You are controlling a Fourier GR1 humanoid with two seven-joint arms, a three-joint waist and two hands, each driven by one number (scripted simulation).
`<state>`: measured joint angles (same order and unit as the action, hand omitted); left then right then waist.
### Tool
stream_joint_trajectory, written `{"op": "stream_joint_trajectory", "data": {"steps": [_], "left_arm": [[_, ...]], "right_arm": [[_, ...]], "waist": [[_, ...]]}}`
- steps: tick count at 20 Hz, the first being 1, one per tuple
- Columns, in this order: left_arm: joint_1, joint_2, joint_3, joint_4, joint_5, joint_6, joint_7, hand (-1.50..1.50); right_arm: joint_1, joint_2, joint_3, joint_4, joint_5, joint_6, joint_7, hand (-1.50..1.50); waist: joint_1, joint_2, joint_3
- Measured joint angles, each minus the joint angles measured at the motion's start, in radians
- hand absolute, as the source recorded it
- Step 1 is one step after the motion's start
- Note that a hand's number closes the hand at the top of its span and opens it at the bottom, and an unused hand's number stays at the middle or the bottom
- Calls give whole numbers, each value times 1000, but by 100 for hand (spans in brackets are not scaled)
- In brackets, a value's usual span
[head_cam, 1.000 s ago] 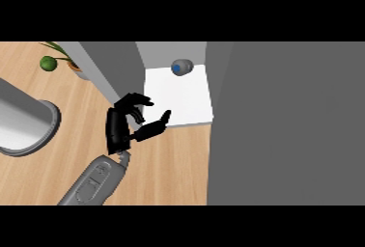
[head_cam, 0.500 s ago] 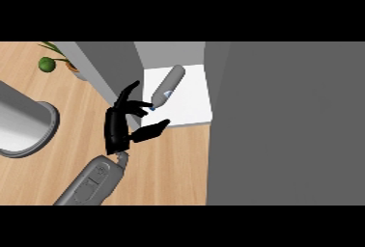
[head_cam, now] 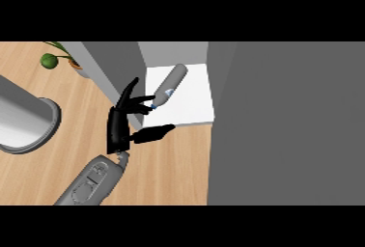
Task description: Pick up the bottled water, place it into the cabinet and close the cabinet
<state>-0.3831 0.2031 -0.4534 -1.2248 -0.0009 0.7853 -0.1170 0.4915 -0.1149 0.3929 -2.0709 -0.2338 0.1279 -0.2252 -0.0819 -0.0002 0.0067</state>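
Observation:
The bottled water [head_cam: 170,85] is a clear bottle that lies tipped over on the white cabinet floor [head_cam: 192,108], its blue-labelled cap end pointing down-left. My left hand [head_cam: 119,123] is at the cabinet's left front edge, fingers stretched upward and thumb sticking out to the right over the shelf edge. One fingertip [head_cam: 146,100] touches the bottle's cap end, and nothing is curled round the bottle. The right hand is out of view.
A grey cabinet wall [head_cam: 110,67] stands just left of the hand. A large grey panel [head_cam: 285,125] fills the right side. A grey round vessel [head_cam: 21,120] sits on the wooden floor at left, and a small plant [head_cam: 51,59] at top left.
The bottle stood upright at the back of the shelf. It has tipped over and now lies with its cap end by my fingers. My fingers have stretched upward.

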Motion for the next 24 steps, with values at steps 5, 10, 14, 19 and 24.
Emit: {"op": "stream_joint_trajectory", "data": {"steps": [5,10,14,19,24], "left_arm": [[12,-28,35,-17,116,-102,-70,-150],[9,-65,67,0,226,-233,-153,-150],[-12,-100,95,36,294,-322,-209,-150],[-43,-126,126,69,346,-419,-256,-150],[-37,-115,130,5,365,-473,-226,-150]], "right_arm": [[14,-6,-4,-13,8,-3,-10,-150],[38,-6,-6,-23,16,-15,-21,-150],[43,-3,-6,-30,14,-25,-15,-150],[55,2,4,-52,22,-49,5,-150],[73,2,11,-41,33,-58,-17,-150]], "waist": [[14,3,-6],[34,4,-9],[49,3,-10],[61,6,-12],[71,6,-11]]}}
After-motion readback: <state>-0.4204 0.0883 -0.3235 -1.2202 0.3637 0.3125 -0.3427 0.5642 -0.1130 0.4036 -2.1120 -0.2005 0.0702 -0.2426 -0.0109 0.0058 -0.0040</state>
